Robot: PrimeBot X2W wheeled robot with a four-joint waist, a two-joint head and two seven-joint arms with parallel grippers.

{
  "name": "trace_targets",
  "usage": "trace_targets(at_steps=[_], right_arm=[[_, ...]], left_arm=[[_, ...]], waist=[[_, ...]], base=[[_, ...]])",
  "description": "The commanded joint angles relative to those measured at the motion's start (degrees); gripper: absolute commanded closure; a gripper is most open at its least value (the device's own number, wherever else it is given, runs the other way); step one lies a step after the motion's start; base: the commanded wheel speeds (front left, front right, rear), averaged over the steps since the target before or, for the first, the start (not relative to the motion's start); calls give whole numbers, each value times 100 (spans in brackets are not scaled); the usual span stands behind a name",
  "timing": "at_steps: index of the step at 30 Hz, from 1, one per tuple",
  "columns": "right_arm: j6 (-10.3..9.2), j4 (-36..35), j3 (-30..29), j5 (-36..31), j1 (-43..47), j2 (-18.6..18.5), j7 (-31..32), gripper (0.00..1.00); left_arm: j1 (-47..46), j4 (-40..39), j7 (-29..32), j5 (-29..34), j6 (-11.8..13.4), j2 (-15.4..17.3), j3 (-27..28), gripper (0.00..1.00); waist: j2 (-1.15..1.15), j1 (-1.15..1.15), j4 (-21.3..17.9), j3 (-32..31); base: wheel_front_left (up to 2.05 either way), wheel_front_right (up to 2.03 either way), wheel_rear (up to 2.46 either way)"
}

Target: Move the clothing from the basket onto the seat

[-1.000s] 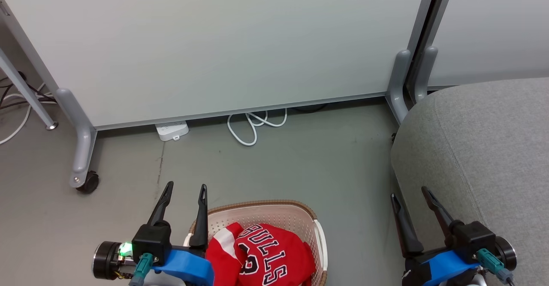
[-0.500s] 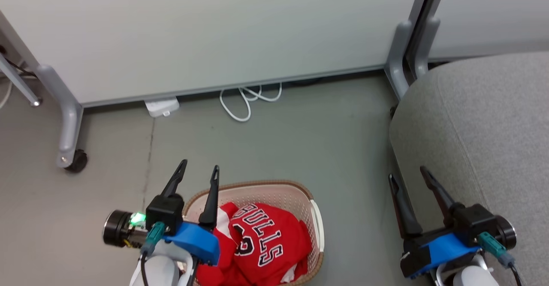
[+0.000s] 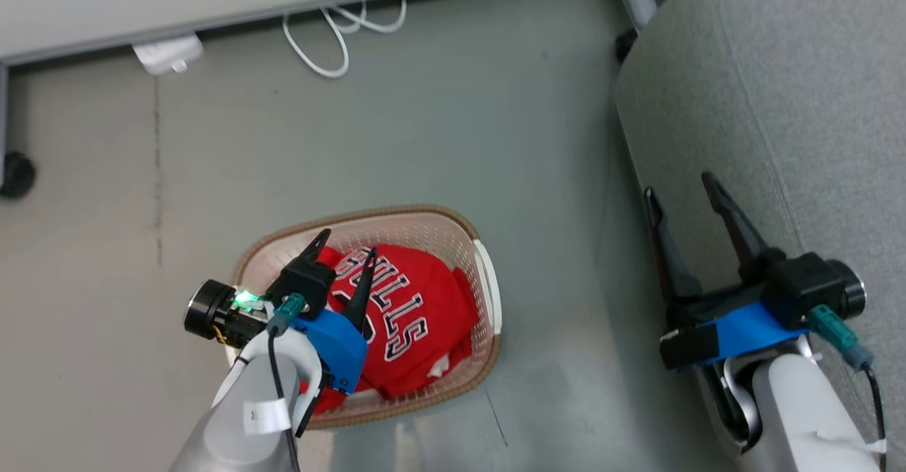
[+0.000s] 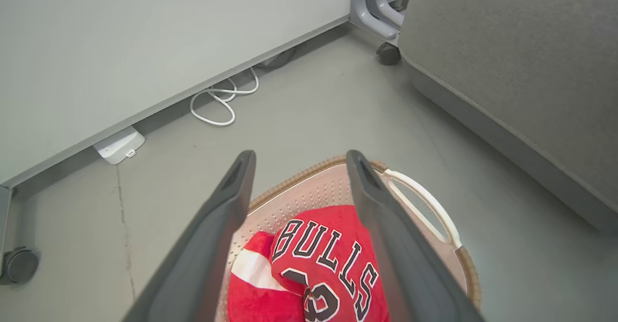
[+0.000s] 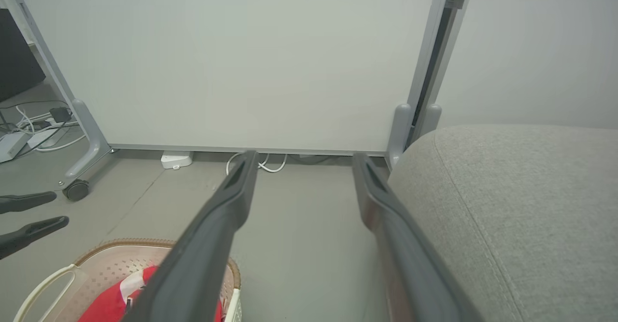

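The left gripper (image 3: 349, 242) has swung over the basket (image 3: 396, 211), fingers apart above the clothing (image 3: 417, 316) heaped inside; the right gripper (image 3: 677, 184) hangs likewise spread beside the seat (image 3: 793, 104); a shallow pinch may snag one layer only.

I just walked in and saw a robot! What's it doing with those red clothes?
The robot is tidying laundry. Its left claw hangs open over the basket, just above the red BULLS jersey and a red striped piece. Nothing is picked up yet. Its right claw is open and empty by the edge of the grey seat, where they should go.
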Motion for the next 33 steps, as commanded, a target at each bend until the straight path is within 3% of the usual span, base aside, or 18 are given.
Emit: trace_targets(at_steps=[1,15,25,33], right_arm=[[3,-48,-27,-30,-176,-9,-21,0],[3,-314,17,-47,-854,-160,-21,0],[3,-479,15,-69,-1119,-301,-21,0],[3,-685,84,-84,-1301,-378,-21,0]], left_arm=[[-210,204,-27,-40,-28,31,-101,0],[-1493,2257,216,-1020,-25,73,-1141,0],[-1956,2612,986,-1733,-25,159,-1407,0],[-2389,2666,1184,-2064,-25,227,-1541,0]], waist=[[0,-1,-217,496],[0,-1,-318,1836],[0,-1,-310,2538],[0,-1,-354,3067]], base=[[0,0,0],[0,0,0],[0,0,0],[0,0,0]])
